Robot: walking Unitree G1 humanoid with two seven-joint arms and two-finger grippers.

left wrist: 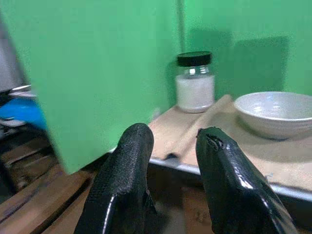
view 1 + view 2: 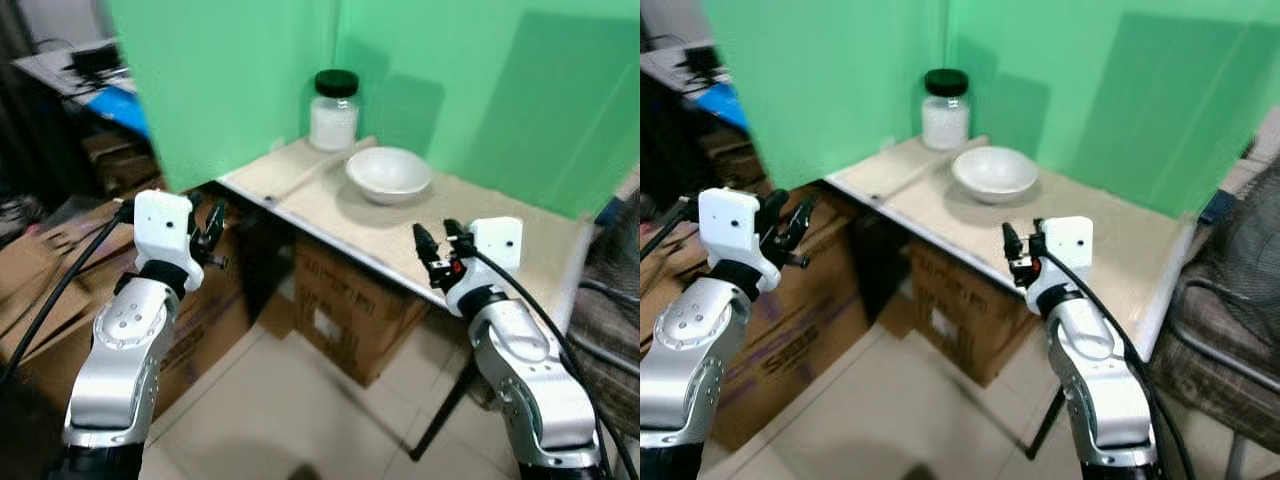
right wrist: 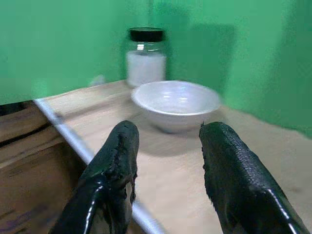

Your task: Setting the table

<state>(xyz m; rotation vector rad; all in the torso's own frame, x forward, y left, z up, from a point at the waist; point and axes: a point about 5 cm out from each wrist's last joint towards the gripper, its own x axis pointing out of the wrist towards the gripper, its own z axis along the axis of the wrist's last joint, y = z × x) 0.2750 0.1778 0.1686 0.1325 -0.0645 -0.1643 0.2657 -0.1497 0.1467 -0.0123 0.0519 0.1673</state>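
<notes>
Right tool (image 2: 440, 243) hovering mid-frame, parted, empty, facing round white ceramic bowl (image 2: 389, 173); left tool (image 2: 208, 228) likewise. Risk: clipping beige surface (image 2: 520, 250) edge.

The site was a makeshift test area in a storage-like room, not a furnished home. Green screen panels (image 2: 230, 80) enclosed a folding tabletop (image 2: 520, 235) on two sides. Cardboard boxes (image 2: 350, 305) were stacked beneath and beside the tabletop on a tiled floor (image 2: 290, 420). A cluttered desk (image 2: 75, 65) stood beyond the panels.
</notes>
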